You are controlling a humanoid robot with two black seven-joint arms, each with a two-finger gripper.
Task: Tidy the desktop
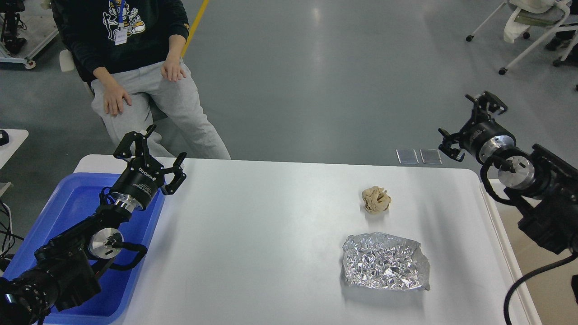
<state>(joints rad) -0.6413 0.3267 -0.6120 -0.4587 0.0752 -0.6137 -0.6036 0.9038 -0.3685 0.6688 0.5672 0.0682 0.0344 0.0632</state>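
Foil sheet [385, 261] near desktop [271, 234] front edge, paper wad [375, 199] behind

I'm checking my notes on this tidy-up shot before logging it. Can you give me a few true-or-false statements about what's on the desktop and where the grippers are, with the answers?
1. A crumpled foil sheet lies on the desktop. True.
2. The beige paper wad sits on top of the foil. False: it lies apart from it, farther from the robot.
3. The left gripper is open, above the blue tray's far edge. True.
4. The right gripper holds the paper wad. False: it is open, holds nothing and hovers past the table's far right corner.
5. The foil is in the blue tray. False: it lies on the desktop's right half; the tray is at the left edge.
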